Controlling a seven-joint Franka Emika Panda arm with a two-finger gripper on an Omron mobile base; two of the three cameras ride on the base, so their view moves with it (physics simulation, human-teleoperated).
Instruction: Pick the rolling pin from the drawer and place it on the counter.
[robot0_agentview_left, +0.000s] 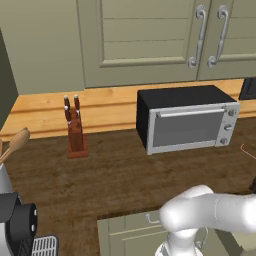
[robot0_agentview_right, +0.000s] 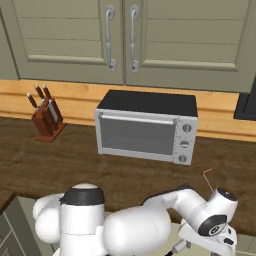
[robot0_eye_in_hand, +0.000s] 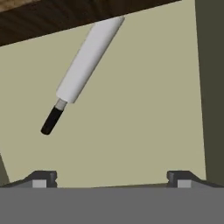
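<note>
The rolling pin (robot0_eye_in_hand: 87, 59) lies slanted on the pale floor of the open drawer (robot0_eye_in_hand: 140, 131). Its whitish-grey body runs up under the edge of the dark brown counter (robot0_eye_in_hand: 61, 17), and one black end points down-left. My gripper (robot0_eye_in_hand: 111, 179) hangs above the drawer floor, open, its fingertips (robot0_eye_in_hand: 43, 177) wide apart with nothing between them. The pin sits up and left of the gripper, apart from it. In the base views the counter (robot0_agentview_left: 115, 175) (robot0_agentview_right: 45, 160) spreads ahead, and my arm bends down over its front edge.
A silver toaster oven (robot0_agentview_left: 187, 122) (robot0_agentview_right: 145, 130) stands at the back of the counter, with a knife block (robot0_agentview_left: 75, 131) (robot0_agentview_right: 46, 119) to its left. A wooden spoon (robot0_agentview_left: 17, 142) pokes in at far left. A dark drawer wall (robot0_eye_in_hand: 212, 87) rises on the right.
</note>
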